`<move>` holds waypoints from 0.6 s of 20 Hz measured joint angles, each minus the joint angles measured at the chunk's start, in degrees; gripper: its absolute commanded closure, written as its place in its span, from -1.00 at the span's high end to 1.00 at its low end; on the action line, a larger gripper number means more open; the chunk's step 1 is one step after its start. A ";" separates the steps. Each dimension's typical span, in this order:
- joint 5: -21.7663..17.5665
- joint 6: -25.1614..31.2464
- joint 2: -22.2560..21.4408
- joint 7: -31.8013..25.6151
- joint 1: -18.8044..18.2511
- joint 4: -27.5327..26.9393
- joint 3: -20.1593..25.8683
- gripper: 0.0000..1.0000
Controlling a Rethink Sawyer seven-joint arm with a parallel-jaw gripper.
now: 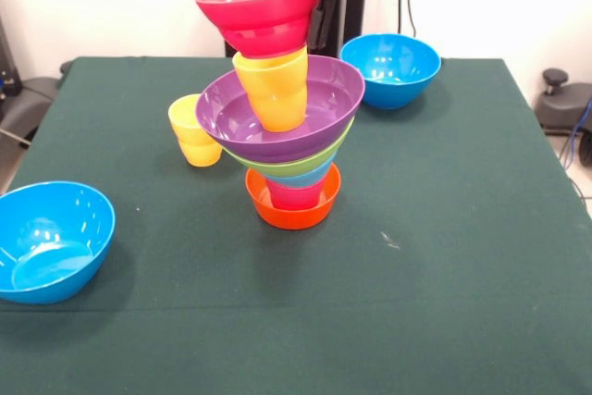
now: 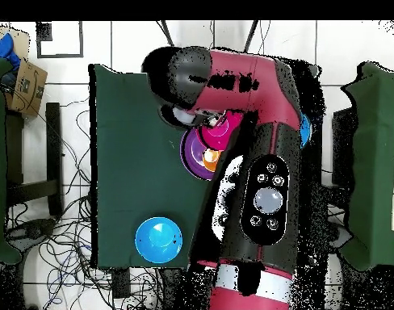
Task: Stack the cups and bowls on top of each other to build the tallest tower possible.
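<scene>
The tower (image 1: 289,150) stands near the middle of the tabletop: an orange bowl (image 1: 292,213) as base, a red-pink cup (image 1: 296,195) in it, then light blue, lime green (image 1: 294,166) and the wide purple bowl (image 1: 277,117), which tilts a little. A yellow cup (image 1: 273,88) stands inside the purple bowl. Above it a red bowl (image 1: 259,11) sits tilted, seemingly resting on the cup's rim. A yellow cup (image 1: 193,131) stands upright at nine o'clock, just beside the tower. One blue bowl (image 1: 390,68) lies at two o'clock, another (image 1: 51,240) at eight o'clock, both upright.
</scene>
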 measured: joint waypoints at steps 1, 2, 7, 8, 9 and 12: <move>-0.06 0.00 0.01 0.00 0.00 0.00 0.03 -1.00; -0.18 0.00 0.01 0.00 -0.01 0.01 0.12 -1.00; -0.83 0.00 0.01 0.00 -0.07 0.03 0.34 -1.00; -1.00 0.00 0.01 0.00 -0.09 0.05 0.40 -1.00; -1.08 0.00 0.00 0.00 -0.10 0.07 0.41 -1.00; -1.47 0.00 0.01 0.00 -0.16 0.17 0.56 -1.00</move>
